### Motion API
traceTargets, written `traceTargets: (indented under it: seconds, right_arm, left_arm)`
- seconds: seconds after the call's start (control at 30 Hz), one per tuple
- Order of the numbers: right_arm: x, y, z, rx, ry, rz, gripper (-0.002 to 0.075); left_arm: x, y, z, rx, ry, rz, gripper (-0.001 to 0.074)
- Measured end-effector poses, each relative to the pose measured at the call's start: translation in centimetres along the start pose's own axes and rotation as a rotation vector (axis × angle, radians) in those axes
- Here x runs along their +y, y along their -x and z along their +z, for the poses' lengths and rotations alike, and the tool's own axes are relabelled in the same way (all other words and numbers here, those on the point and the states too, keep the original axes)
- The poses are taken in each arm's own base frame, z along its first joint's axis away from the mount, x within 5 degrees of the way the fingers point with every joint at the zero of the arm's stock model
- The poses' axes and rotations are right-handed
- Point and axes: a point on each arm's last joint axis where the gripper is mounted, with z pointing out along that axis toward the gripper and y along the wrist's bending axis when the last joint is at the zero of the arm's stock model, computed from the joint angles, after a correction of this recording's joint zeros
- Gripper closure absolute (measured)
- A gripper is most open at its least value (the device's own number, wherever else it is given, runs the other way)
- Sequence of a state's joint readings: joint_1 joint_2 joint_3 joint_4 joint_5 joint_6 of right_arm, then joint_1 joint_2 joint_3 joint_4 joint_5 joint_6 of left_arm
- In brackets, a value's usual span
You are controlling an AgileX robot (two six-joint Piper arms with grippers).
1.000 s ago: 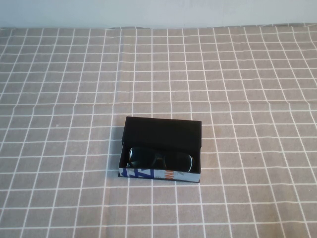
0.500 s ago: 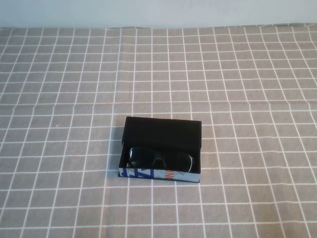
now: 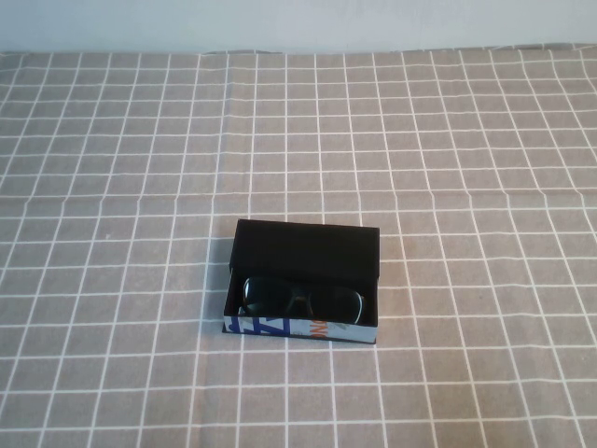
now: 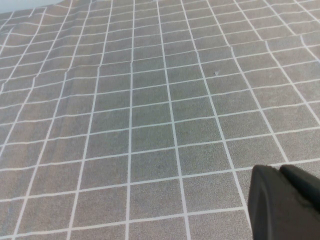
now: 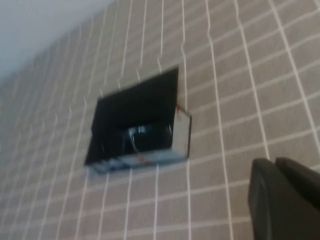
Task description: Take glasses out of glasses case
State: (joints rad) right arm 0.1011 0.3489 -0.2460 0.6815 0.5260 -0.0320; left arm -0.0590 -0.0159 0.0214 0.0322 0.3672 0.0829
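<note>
The glasses case (image 3: 306,250) sits open near the middle of the table, its black lid tilted back and its blue, white and orange front facing me. The black glasses (image 3: 300,301) lie inside it, lenses up. The right wrist view shows the case (image 5: 135,107) with the glasses (image 5: 148,136) in it, some way ahead of my right gripper (image 5: 275,162), which is shut and empty. My left gripper (image 4: 280,169) is shut and empty over bare cloth. Neither arm shows in the high view.
A grey cloth with a white grid (image 3: 448,187) covers the whole table. A pale wall (image 3: 298,23) runs along the far edge. Nothing else stands on the cloth.
</note>
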Motion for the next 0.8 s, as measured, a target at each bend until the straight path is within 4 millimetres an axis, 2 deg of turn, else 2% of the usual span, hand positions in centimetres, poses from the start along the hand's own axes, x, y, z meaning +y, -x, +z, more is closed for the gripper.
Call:
traceTargets:
  seconds: [0.13, 0.27, 0.43, 0.6, 0.8]
  right_arm:
    - [2.5, 3.2, 1.6, 0.28, -0.095, -0.106, 0.0743]
    - [3.5, 6.1, 4.1, 0.437, -0.14, -0.217, 0.0743]
    - [5.0, 9.4, 9.0, 0.562, -0.133, -0.326, 0.0743]
    - [8.2, 9.3, 14.1, 0.682, -0.079, -0.51, 0.0743]
    - [12.8, 7.2, 20.4, 0.781, -0.012, -0.741, 0.0743]
  left_arm:
    - [0.0, 0.0, 0.0, 0.0, 0.0, 0.0, 0.0739]
    - [0.0, 0.0, 0.0, 0.0, 0.0, 0.0, 0.0739]
    - [0.0, 0.0, 0.0, 0.0, 0.0, 0.0, 0.0739]
    - [0.0, 0.0, 0.0, 0.0, 0.0, 0.0, 0.0739]
    - [0.0, 0.0, 0.0, 0.0, 0.0, 0.0, 0.074]
